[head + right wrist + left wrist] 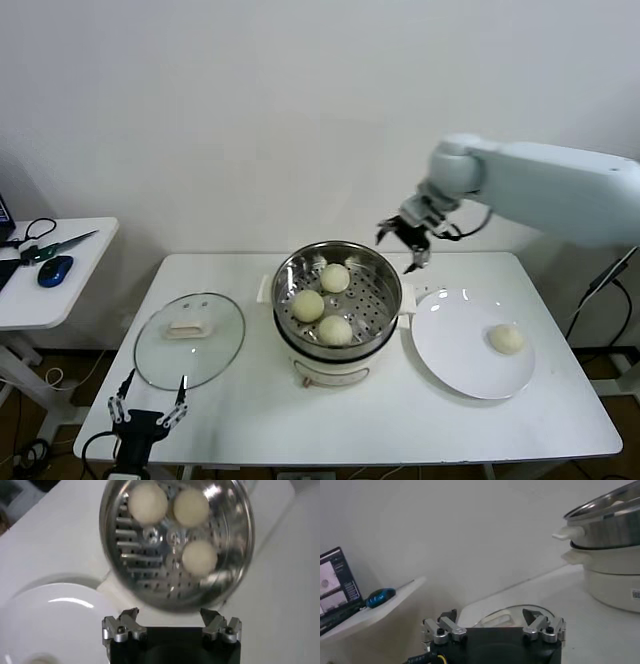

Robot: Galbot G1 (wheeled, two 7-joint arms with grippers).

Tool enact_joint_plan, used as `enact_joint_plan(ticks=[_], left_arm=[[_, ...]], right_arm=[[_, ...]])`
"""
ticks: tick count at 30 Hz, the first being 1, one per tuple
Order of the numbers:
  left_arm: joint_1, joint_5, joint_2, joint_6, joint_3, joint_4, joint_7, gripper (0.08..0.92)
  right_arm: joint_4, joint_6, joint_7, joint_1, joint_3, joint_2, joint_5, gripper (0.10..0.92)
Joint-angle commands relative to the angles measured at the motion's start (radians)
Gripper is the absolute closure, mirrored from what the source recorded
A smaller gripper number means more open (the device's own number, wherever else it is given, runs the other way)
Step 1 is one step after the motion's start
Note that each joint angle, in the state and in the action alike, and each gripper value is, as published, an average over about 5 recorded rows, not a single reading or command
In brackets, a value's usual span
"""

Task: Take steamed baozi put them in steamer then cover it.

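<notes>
The steamer (384, 268) is a shiny steel pot on a white base at the table's middle. Three cream-white baozi lie on its perforated tray: (335, 278), (308, 305), (335, 330). They show in the right wrist view too (148, 503). A fourth baozi (506, 338) lies on the white plate (455, 345) to the right. My right gripper (404, 241) is open and empty, in the air above the steamer's far right rim. My left gripper (150, 405) is open and empty at the table's front left edge, just in front of the glass lid (215, 345).
A side table (60, 290) at the far left holds a blue mouse (54, 270), scissors and a laptop edge. The steamer's side (615, 580) shows in the left wrist view, with the lid's handle (495, 619) between the fingers.
</notes>
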Motion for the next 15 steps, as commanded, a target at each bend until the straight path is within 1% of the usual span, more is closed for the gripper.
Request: enact_joint_plan(ticks=[1,4,10,15], left_arm=[[-0.002,-0.001,-0.002,0.003,0.0,-0.005,0.0,0.177],[-0.001,0.001,-0.005,0.005,-0.001,-0.008,0.0,0.177],[0.007,0.004,-0.011,0.006,-0.005,-0.008,0.0,0.177],[0.005,-0.019,-0.013,0.021,-0.003,-0.009,0.002,0.177]], right_arm=[[-0.076,-0.144,-0.049,-0.282,0.262,-0.296,-0.047,0.203],[-0.121,-0.12,-0.059,-0.427,0.406,-0.333,-0.129,0.203],[-0.177,-0.067,-0.067,-0.641,0.577,-0.372,-0.245,0.203],[-0.214,-0.049,-0.064,-0.773,0.702,-0.368,-0.322,0.203]])
